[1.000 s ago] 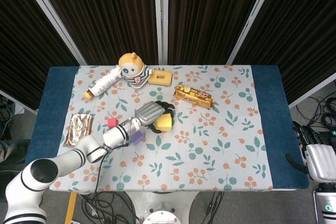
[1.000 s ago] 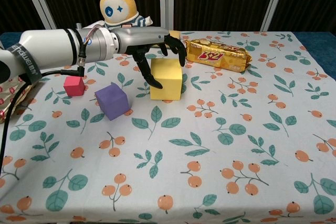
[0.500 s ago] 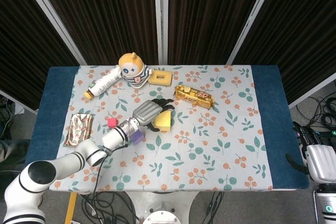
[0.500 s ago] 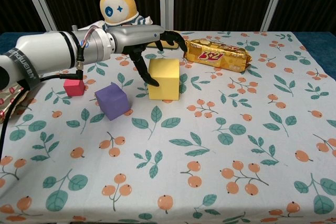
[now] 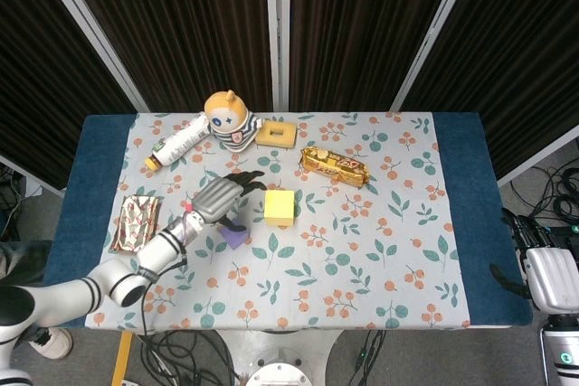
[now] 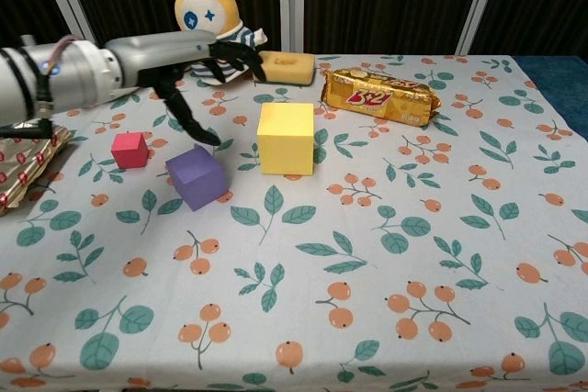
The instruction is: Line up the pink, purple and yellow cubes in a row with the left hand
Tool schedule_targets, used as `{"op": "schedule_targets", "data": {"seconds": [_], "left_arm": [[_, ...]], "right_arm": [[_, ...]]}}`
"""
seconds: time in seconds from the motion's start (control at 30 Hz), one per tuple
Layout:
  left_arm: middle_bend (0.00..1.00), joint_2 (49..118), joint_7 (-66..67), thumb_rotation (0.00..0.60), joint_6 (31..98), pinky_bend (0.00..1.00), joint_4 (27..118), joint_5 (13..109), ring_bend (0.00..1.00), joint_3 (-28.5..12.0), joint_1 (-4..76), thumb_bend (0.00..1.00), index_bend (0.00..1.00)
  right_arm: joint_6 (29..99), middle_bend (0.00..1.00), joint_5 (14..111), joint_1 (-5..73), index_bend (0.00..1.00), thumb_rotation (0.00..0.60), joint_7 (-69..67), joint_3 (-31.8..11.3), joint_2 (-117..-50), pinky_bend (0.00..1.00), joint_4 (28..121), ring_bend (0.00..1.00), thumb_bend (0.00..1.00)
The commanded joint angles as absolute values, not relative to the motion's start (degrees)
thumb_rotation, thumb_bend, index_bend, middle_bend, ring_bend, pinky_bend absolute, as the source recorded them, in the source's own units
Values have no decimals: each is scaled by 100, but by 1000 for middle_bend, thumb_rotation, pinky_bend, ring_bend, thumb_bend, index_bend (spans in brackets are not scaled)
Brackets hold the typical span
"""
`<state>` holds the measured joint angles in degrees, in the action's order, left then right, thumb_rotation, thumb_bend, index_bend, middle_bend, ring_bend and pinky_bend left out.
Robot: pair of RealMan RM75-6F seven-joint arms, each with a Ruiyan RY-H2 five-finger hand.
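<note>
Left hand (image 6: 188, 66) empty, fingers spread, above purple cube (image 6: 196, 176); recommended: lower squarely, grip opposite faces, align beside yellow cube (image 6: 287, 138).

My head camera sits high above the near edge and looks steeply down, far enough back that the whole desk (image 5: 461, 223) fits in frame with the dark curtains across the top and the floor along the bottom. My chest camera is low and close, looking across the cloth toward the far edge, where the doll (image 6: 209, 11) stands at upper left. Both share the desk's middle around the yellow cube (image 5: 279, 207) (image 6: 287, 139).
</note>
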<state>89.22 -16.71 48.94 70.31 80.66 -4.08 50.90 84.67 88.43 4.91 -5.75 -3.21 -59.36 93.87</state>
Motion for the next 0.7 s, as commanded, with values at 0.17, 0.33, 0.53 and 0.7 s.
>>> {"op": "schedule_targets", "data": {"seconds": [0.17, 0.33, 0.53, 0.7], "left_arm": [[170, 8401, -1841, 600, 5342, 217, 7363, 8770, 141, 277, 4593, 141, 326], [170, 8487, -1842, 600, 5446, 217, 7335, 8783, 141, 336, 4424, 150, 335], [170, 8880, -1273, 600, 5842, 218, 6888, 8931, 141, 242, 4286, 148, 333], [170, 9172, -1275, 600, 5797, 217, 6350, 9117, 141, 265, 4370, 147, 323]], "right_arm": [[8484, 202, 8935, 514, 35, 600, -573, -300, -5966, 224, 9395, 132, 162], [8521, 202, 8973, 501, 35, 600, -574, -282, -5977, 224, 9401, 132, 163], [8602, 202, 9009, 462, 35, 600, -595, -268, -5954, 224, 9402, 131, 163], [8666, 202, 9018, 412, 35, 600, -628, -246, -5946, 224, 9392, 132, 163]]}}
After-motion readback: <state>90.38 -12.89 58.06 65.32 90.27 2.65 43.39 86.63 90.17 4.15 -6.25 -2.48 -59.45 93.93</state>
